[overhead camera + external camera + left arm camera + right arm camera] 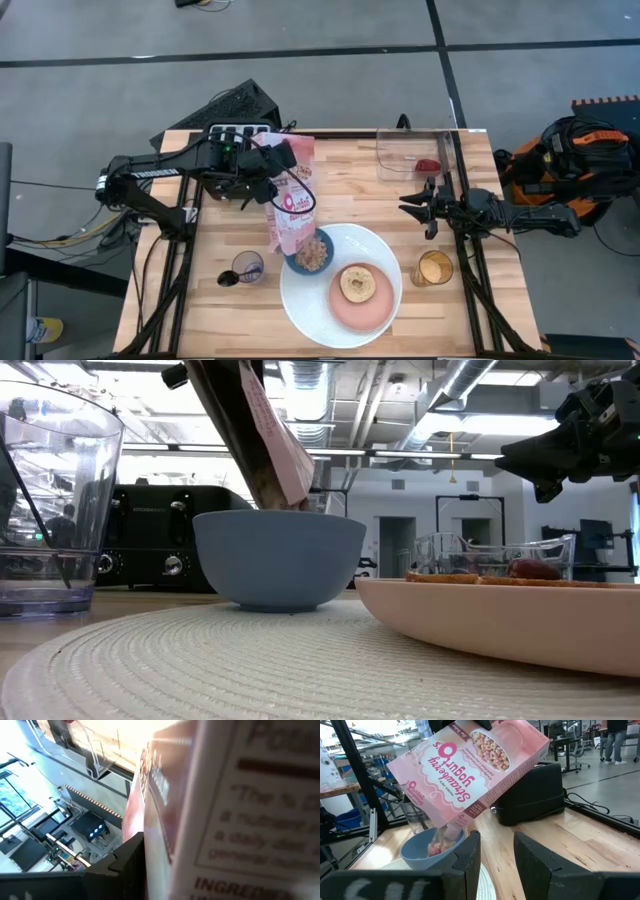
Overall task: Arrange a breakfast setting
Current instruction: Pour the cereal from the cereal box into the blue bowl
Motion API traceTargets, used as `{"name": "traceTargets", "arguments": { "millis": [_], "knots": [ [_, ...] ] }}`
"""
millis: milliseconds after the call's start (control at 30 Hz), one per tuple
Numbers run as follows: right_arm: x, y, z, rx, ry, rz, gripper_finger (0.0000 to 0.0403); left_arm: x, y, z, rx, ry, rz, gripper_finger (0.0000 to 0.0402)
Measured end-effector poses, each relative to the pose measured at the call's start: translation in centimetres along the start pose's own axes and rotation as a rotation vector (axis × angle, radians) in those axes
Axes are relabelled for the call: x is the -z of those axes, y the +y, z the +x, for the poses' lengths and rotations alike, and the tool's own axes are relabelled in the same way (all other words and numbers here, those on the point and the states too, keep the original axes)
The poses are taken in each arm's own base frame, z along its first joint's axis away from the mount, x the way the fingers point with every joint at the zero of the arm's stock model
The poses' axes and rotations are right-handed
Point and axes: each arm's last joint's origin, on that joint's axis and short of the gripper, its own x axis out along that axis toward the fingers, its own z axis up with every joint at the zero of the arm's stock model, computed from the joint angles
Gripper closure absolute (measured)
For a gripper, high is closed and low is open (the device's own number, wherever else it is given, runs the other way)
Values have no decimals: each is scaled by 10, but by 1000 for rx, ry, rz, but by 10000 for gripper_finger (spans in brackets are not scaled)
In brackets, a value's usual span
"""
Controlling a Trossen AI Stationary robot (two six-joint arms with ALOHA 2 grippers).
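My left gripper point(268, 172) is shut on the tall pink-white cereal box point(292, 200), which is tipped mouth-down over the small blue bowl point(312, 252). Cereal lies in the bowl and drops from the box's mouth point(441, 836). The bowl rests on the large white placemat point(310, 310), beside the small pink plate point(345, 310) that carries the bagel half point(357, 283). The black spoon point(230, 277) stands in a glass point(248, 266). The red fruit point(428, 165) lies in a clear container. My right gripper point(410, 205) is open and empty, right of the plate. My left gripper holds the cereal box by its raised closed end point(283, 165), pinched between the two fingers, coming angled down from the table's left. The box is lifted clear and slants down, its open mouth point(285, 495) just above the bowl. One finger point(131, 865) lies along the box's edge.
The black toaster point(240, 132) stands at the far edge behind the box. A clear container point(412, 150) sits at the far right. A glass of orange drink point(434, 268) stands right of the plate. A woven placemat point(250, 660) lies under the setting.
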Motion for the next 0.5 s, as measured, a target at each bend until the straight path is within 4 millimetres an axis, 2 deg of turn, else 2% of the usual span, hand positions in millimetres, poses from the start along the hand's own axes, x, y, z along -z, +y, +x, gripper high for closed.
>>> {"name": "traceTargets", "arguments": {
  "millis": [500],
  "knots": [
    [0,0,0,0,0,0,264,-3,-2,-1,18,-33,-53,221]
  ]
}}
